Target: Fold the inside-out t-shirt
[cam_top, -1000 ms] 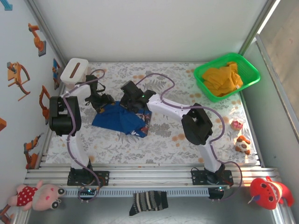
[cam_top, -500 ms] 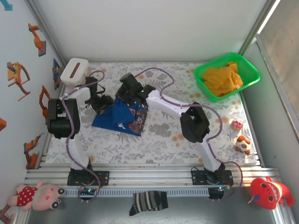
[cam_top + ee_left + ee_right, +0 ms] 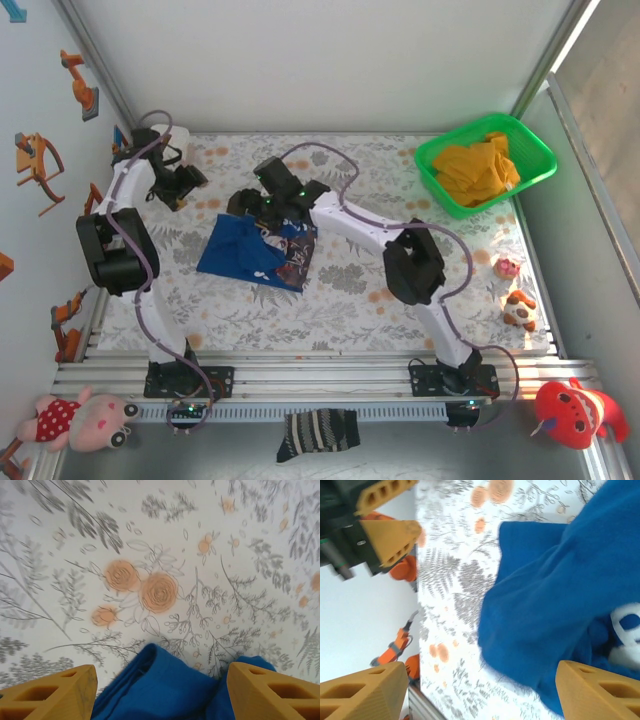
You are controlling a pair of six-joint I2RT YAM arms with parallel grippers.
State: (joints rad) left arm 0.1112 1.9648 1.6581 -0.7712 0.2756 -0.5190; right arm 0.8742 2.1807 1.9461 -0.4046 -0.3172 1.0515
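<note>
The t-shirt (image 3: 255,250) lies crumpled and slack left of the middle of the counter (image 3: 340,315), since nothing grips it: the right fingers (image 3: 365,690) hang wide just over its far edge, the left fingers (image 3: 50,695) wide and empty nearer the far-left corner.

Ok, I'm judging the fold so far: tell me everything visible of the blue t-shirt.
The royal-blue cloth t-shirt lies as a rumpled, loosely folded heap on the floral-printed table cover, left of centre. The fabric looks soft and creased; white print shows near its right edge. The open right hand hangs over its far edge; contact cannot be told. The open left hand is well apart from it.
</note>
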